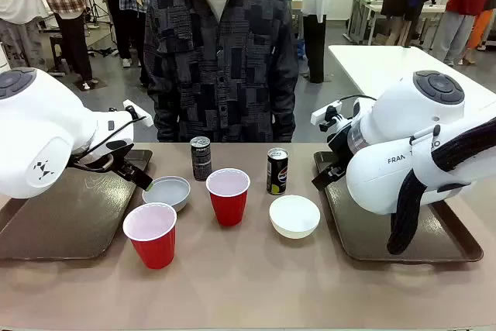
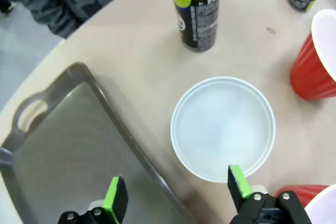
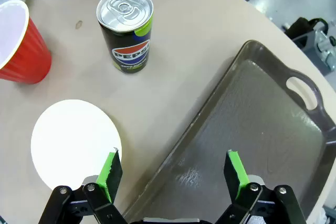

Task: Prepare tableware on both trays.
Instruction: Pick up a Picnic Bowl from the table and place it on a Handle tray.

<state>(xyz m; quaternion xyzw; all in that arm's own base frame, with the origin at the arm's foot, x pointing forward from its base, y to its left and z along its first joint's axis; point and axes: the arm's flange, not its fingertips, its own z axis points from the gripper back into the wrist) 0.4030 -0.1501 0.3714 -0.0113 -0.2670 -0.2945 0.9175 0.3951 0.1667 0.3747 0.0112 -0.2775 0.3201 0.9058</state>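
Note:
Between two dark brown trays, one at the left (image 1: 54, 222) and one at the right (image 1: 434, 242), stand two red cups (image 1: 151, 234) (image 1: 228, 195), two white bowls (image 1: 167, 191) (image 1: 294, 215) and two dark cans (image 1: 201, 158) (image 1: 277, 170). My left gripper (image 2: 177, 187) is open, hovering over the tray's rim (image 2: 131, 145) and the near edge of a bowl (image 2: 223, 127). My right gripper (image 3: 172, 171) is open too, above the other tray's rim (image 3: 210, 114), beside the other bowl (image 3: 73, 142) and a Pepsi can (image 3: 127, 30).
A person in a dark patterned shirt (image 1: 221, 52) stands at the table's far edge, hands out of sight. Both trays are bare inside. A white table (image 1: 387, 67) and other people are farther back.

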